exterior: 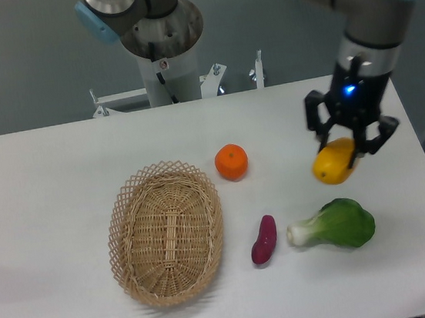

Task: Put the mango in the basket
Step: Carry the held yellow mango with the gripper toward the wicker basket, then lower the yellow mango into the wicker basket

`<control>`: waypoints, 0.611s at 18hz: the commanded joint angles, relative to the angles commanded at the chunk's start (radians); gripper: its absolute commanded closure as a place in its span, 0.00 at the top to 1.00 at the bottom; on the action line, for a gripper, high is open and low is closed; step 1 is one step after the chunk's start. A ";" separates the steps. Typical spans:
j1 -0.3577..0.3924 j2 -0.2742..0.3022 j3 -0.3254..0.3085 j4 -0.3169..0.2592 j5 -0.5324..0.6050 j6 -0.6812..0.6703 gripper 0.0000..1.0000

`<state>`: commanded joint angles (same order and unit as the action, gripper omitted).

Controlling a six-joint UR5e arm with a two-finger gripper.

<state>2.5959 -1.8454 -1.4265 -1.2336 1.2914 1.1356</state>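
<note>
A robot arm is reaching down from the upper right, its black two-finger gripper (349, 151) pointing downward and closing around a smooth yellow-orange oblong mango (335, 162) near the right edge of the white tabletop (44, 179). The mango appears lifted, so the carrying step seems to be in hand. Next, it likely needs moving left, past the round orange citrus fruit (231, 162), to the large oval light-tan wicker basket (167, 230) sitting toward the front left, then releasing.
</note>
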 joint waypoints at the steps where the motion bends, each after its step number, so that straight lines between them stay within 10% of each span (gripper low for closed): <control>1: -0.035 0.000 -0.018 0.035 0.031 -0.038 0.48; 11: -0.318 -0.020 -0.215 0.266 0.196 -0.367 0.48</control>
<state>2.2782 -1.8652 -1.6412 -0.9681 1.4878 0.7688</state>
